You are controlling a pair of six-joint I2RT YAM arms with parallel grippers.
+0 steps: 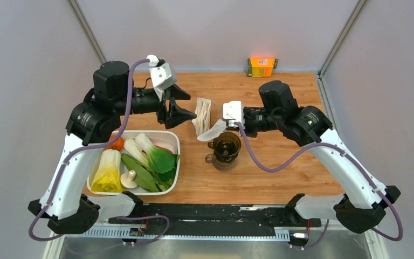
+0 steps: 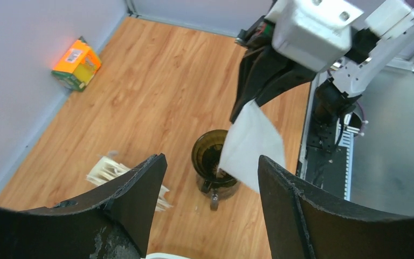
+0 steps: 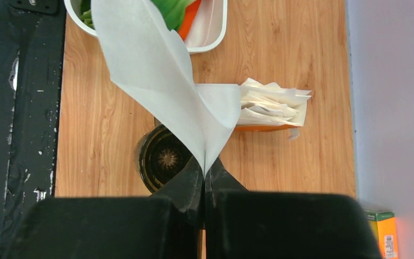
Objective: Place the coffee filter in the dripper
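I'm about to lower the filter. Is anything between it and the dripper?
Nothing visible. The coffee filter hangs from the right gripper over the dripper, whose mouth looks empty; the left gripper stands aside.

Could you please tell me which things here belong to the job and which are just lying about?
Job: paper filter, brown dripper, right pincer holding it.
Lying about: packet of filters, tray of vegetables, orange box.

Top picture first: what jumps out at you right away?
The white paper filter dangles from the right hand, which pinches it over the dark brown cup in the middle of the table. Next comes the white tray of bright green and yellow vegetables on the left side. Last is the orange box glowing against the back wall.
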